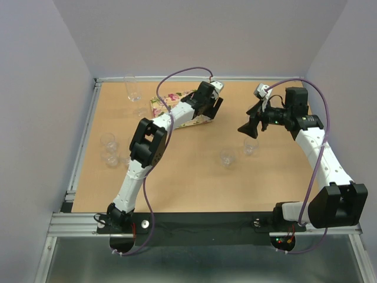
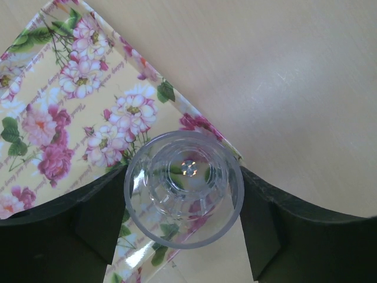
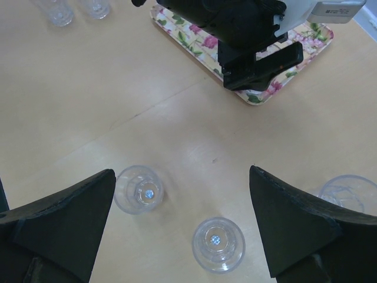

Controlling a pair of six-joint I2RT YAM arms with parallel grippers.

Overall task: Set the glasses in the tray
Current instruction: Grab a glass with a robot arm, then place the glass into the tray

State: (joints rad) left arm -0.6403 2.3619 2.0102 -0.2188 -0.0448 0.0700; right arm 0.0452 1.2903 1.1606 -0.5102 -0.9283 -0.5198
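Observation:
The flowered tray [image 1: 164, 104] lies at the back of the table, partly under my left arm. My left gripper [image 2: 184, 177] hangs over the tray's corner [image 2: 88, 106] with a clear glass [image 2: 184, 194] between its fingers, and both fingers rest against the glass's rim. In the top view that gripper [image 1: 213, 109] sits at the tray's right end. My right gripper [image 3: 182, 174] is open above two glasses on the table, one [image 3: 138, 188] by its left finger, the other [image 3: 218, 244] nearer. In the top view it [image 1: 247, 128] hovers high above them [image 1: 227, 156] [image 1: 251, 146].
A tall glass [image 1: 132, 87] and a smaller one [image 1: 141, 109] stand left of the tray. Two more glasses [image 1: 108, 141] [image 1: 111, 158] stand near the table's left edge. Another glass [image 3: 347, 194] shows beside my right finger. A metal rail [image 1: 82, 135] borders the table.

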